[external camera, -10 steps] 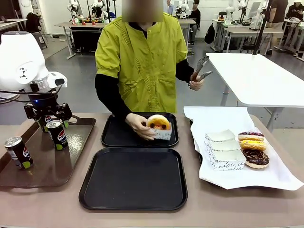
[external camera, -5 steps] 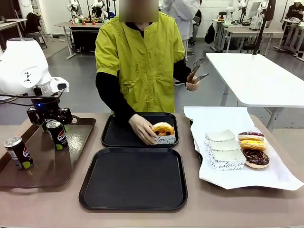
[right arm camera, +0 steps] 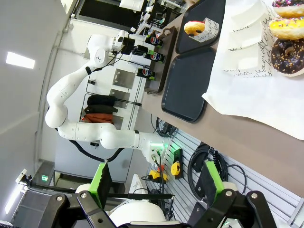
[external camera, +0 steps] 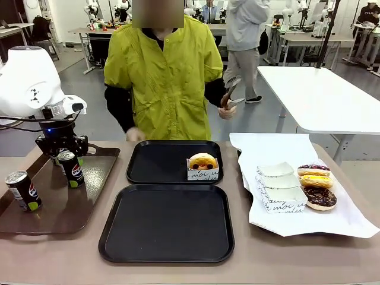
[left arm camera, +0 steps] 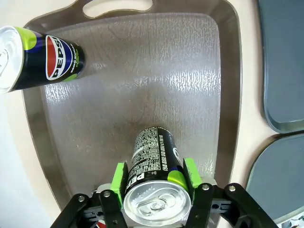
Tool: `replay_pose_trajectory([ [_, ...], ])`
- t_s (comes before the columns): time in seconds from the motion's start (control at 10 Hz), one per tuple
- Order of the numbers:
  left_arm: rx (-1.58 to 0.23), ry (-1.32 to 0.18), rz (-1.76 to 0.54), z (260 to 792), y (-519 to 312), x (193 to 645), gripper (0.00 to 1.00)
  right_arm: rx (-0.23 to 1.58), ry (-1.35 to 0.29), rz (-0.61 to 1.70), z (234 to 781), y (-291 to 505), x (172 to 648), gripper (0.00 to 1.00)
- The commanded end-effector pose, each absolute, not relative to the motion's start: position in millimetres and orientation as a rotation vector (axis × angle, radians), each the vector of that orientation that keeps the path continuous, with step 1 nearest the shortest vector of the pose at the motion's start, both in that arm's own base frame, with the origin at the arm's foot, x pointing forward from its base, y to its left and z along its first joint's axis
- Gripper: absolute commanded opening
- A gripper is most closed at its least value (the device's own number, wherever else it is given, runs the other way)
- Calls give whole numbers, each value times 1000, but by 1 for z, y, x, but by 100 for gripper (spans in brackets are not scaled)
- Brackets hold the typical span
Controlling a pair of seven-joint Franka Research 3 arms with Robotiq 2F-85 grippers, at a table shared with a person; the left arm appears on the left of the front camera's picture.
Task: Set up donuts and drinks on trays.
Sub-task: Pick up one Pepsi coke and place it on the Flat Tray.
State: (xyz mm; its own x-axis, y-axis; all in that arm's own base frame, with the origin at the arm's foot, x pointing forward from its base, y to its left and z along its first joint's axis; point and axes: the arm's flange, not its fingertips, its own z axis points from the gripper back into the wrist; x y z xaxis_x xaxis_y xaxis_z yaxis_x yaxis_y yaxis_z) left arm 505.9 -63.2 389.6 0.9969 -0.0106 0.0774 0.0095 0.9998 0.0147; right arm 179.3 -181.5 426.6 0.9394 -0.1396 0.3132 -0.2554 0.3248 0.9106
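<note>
My left gripper (external camera: pixel 61 148) hangs over the glossy brown tray (external camera: pixel 89 202), and its green pads (left arm camera: pixel 119 178) press both sides of an upright black Pepsi can (left arm camera: pixel 154 183). A second can (external camera: pixel 71 168) stands just behind it, and a third (external camera: pixel 24 190) is at the brown tray's left edge. The far black tray (external camera: pixel 154 163) holds one yellow-glazed donut in a white box (external camera: pixel 203 167). Nothing lies on the near black tray (external camera: pixel 166 222). In the right wrist view my right gripper (right arm camera: pixel 156 183) is open, high and away from the table, with nothing between its fingers.
White paper (external camera: pixel 350 217) at the right carries three loose donuts (external camera: pixel 317 184) and stacked open boxes (external camera: pixel 278 187). The person stands behind the far tray with tongs (external camera: pixel 228 95) raised in one hand and the other hand (external camera: pixel 134 134) drawn back. A white table (external camera: pixel 332 95) stands beyond.
The person set the boxed donut on the far tray, let go and pulled the hand back. My left gripper's jaws closed in on the can.
</note>
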Motion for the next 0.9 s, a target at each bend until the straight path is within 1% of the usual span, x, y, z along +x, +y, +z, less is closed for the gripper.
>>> replay_pose_trajectory([
  [0.0,12,-56,9,394,-65,507,0,1254,-376,91,428,-181,179,100],
  [0.1,31,-25,42,396,-65,507,42,1254,-376,91,428,-181,179,100],
  [0.2,15,-74,-10,390,-63,506,42,1254,-376,91,428,-181,179,100],
  [0.8,15,-74,-10,390,-63,506,42,1254,-376,91,428,-181,179,100],
])
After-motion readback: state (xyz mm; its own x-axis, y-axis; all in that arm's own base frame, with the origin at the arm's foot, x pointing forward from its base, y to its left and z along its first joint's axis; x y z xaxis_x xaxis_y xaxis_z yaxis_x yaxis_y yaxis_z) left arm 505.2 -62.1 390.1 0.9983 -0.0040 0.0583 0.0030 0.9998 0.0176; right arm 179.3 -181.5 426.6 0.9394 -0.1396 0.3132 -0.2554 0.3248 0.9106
